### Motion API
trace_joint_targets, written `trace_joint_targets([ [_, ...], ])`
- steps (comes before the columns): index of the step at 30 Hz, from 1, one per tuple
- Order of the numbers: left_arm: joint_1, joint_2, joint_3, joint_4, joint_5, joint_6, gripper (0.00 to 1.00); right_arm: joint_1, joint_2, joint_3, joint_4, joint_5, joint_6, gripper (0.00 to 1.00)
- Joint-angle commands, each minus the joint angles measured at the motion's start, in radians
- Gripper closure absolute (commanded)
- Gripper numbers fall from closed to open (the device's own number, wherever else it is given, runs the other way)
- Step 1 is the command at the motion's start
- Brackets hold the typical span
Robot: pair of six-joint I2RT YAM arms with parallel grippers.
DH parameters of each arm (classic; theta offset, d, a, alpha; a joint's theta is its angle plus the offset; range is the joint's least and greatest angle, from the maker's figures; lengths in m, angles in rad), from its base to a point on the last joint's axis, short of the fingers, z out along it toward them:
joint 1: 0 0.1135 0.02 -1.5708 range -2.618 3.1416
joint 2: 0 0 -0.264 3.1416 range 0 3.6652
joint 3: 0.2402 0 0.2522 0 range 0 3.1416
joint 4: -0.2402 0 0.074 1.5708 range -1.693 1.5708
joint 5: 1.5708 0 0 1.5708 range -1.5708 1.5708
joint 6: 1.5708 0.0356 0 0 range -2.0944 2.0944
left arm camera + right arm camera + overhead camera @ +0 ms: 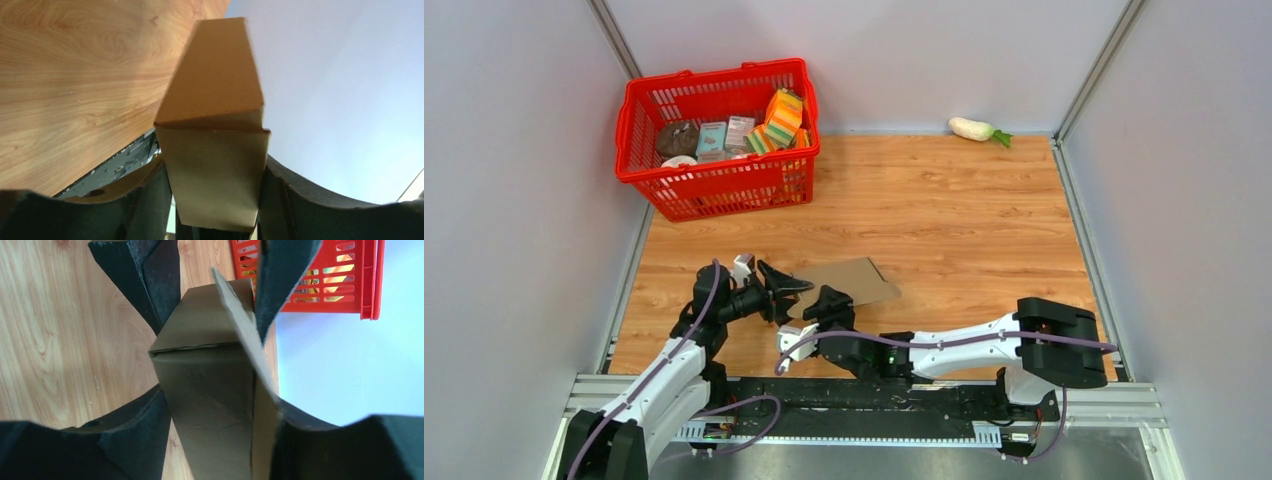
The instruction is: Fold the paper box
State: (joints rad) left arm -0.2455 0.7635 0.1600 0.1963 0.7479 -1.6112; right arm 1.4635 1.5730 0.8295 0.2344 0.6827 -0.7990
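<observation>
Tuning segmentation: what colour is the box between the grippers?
Plain brown, unprinted. The box shows best in the left wrist view.

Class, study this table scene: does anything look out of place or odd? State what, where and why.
Yes: a white radish lies alone at the far edge of the table, well apart from the red basket that holds the other groceries. It looks like a stray that belongs with them.

No legible text on the paper box [852, 281]; none on the basket packages [740, 131]
</observation>
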Motion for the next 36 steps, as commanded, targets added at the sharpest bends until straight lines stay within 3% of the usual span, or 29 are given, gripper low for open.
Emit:
trace_joint_targets([
  [1, 0.000, -0.033, 0.039, -0.077, 0.018, 0.038, 0.31, 0.011, -0.025, -0.041, 0.135, 0.087, -0.034, 0.49],
  [3, 0.000, -0.052, 0.062, -0.136, 0.002, 0.091, 0.28, 0.018, -0.042, -0.052, 0.128, 0.106, -0.016, 0.56],
  [9, -0.001, -0.211, 0.136, -0.360, -0.119, 0.368, 0.26, 0.052, -0.076, -0.076, 0.004, 0.189, 0.108, 0.60],
  [11, 0.000, -0.254, 0.215, -0.560, -0.183, 0.558, 0.26, 0.054, -0.108, -0.079, -0.075, 0.216, 0.164, 0.60],
  [12, 0.000, -0.295, 0.246, -0.636, -0.282, 0.626, 0.25, 0.055, -0.120, -0.073, -0.114, 0.219, 0.197, 0.60],
  [13, 0.000, -0.318, 0.303, -0.711, -0.341, 0.730, 0.25, 0.055, -0.152, -0.064, -0.212, 0.204, 0.272, 0.60],
  [15, 0.000, -0.384, 0.335, -0.859, -0.482, 0.802, 0.24, 0.040, -0.182, -0.003, -0.352, 0.142, 0.351, 0.59],
  [16, 0.000, -0.404, 0.355, -0.908, -0.514, 0.848, 0.24, 0.023, -0.197, 0.031, -0.514, 0.027, 0.447, 0.59],
  [18, 0.000, -0.449, 0.358, -0.931, -0.568, 0.870, 0.23, -0.032, -0.202, 0.135, -0.712, -0.104, 0.512, 0.59],
  [21, 0.000, -0.464, 0.340, -0.910, -0.561, 0.873, 0.23, -0.128, -0.171, 0.241, -0.930, -0.431, 0.578, 0.58],
  [24, 0.000, -0.443, 0.308, -0.853, -0.523, 0.850, 0.24, -0.222, -0.082, 0.364, -1.059, -0.610, 0.590, 0.58],
  [31, 0.000, -0.388, 0.228, -0.736, -0.444, 0.821, 0.29, -0.336, 0.154, 0.614, -1.219, -0.654, 0.535, 0.51],
  [36, 0.000, -0.415, 0.196, -0.753, -0.424, 0.821, 0.29, -0.345, 0.257, 0.698, -1.186, -0.701, 0.512, 0.43],
])
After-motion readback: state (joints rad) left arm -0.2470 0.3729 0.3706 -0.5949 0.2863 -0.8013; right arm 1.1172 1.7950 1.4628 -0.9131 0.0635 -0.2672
